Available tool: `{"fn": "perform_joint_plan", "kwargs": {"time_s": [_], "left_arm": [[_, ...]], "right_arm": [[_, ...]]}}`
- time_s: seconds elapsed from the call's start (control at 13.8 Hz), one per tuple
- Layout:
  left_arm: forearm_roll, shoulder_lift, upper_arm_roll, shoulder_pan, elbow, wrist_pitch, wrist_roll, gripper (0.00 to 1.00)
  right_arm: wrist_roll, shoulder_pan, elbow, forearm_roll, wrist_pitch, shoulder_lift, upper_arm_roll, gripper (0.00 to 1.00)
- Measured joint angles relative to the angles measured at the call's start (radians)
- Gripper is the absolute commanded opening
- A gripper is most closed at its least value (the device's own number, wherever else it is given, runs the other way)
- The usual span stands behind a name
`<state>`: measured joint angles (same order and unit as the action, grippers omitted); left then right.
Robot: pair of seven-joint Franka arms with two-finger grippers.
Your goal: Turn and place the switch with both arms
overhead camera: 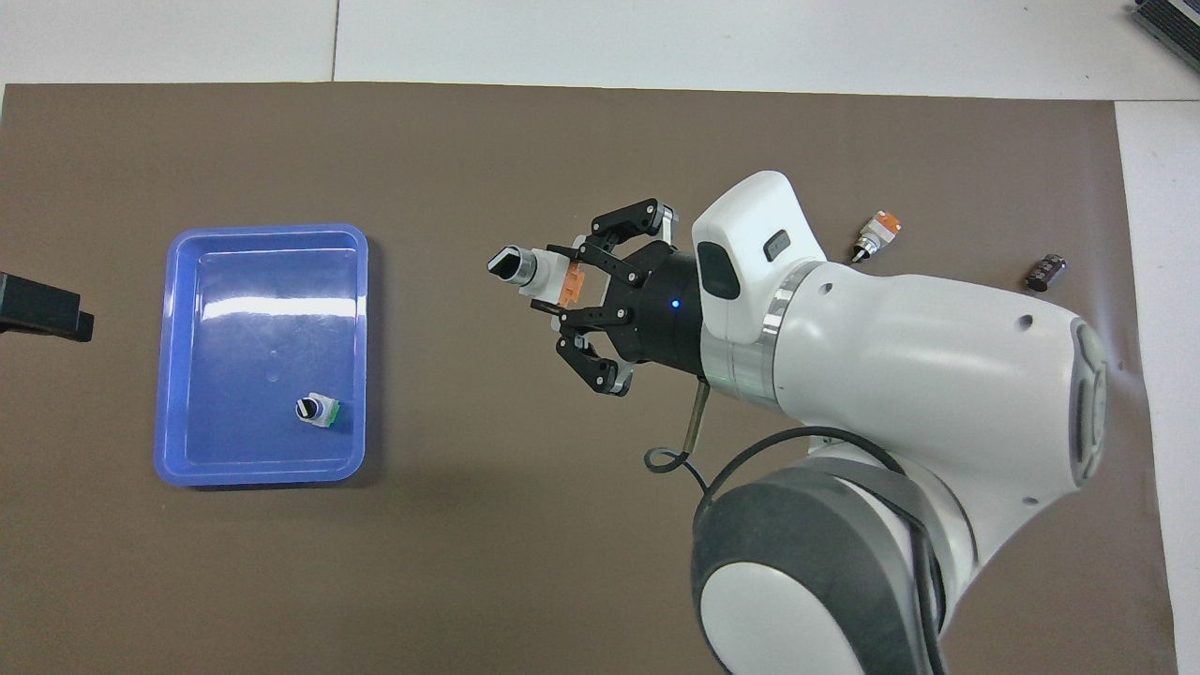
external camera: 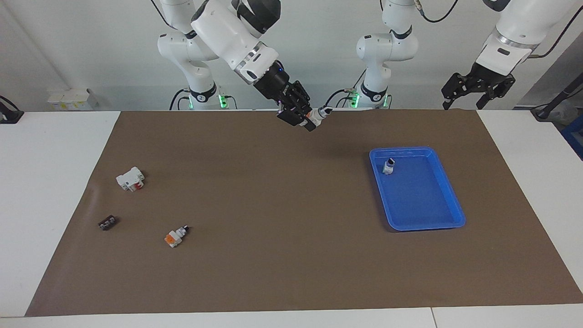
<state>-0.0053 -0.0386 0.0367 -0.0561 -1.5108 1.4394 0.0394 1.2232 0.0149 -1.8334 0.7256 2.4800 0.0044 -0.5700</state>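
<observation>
The switch [overhead camera: 536, 274] could slip and drop onto the mat short of the blue tray [overhead camera: 169, 375], because the right gripper [overhead camera: 562, 298] pinches only its orange end. Its knob sticks out past the clamped jaws, toward the tray. The left gripper [external camera: 476, 86] waits with jaws apart, high up beside the tray.

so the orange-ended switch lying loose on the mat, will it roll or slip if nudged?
The loose switch probably pivots rather than rolls: its orange end looks blocky. The round knob end may swing. It looks small, rigid and light, so a nudge likely skids it across the brown mat.
</observation>
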Motion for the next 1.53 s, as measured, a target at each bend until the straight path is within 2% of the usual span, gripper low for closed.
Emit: {"fn": "perform_joint_plan", "kwargs": {"time_s": [0.87,1.31,1.53], "left_arm": [[-0.011,0.000,-0.020,-0.005,0.000,-0.001,0.000,1.00],[-0.302,-0.001,-0.033,-0.015,0.002,0.002,-0.020,1.00],[-0.443,0.001,-0.066,-0.018,0.003,0.058,-0.020,1.00]], "right_arm": [[-0.002,-0.007,0.001,0.000,0.000,0.000,-0.004,0.00],[-0.002,-0.022,0.001,0.000,0.018,0.000,-0.004,0.00],[-0.002,-0.022,0.001,0.000,0.018,0.000,-0.004,0.00]]}}
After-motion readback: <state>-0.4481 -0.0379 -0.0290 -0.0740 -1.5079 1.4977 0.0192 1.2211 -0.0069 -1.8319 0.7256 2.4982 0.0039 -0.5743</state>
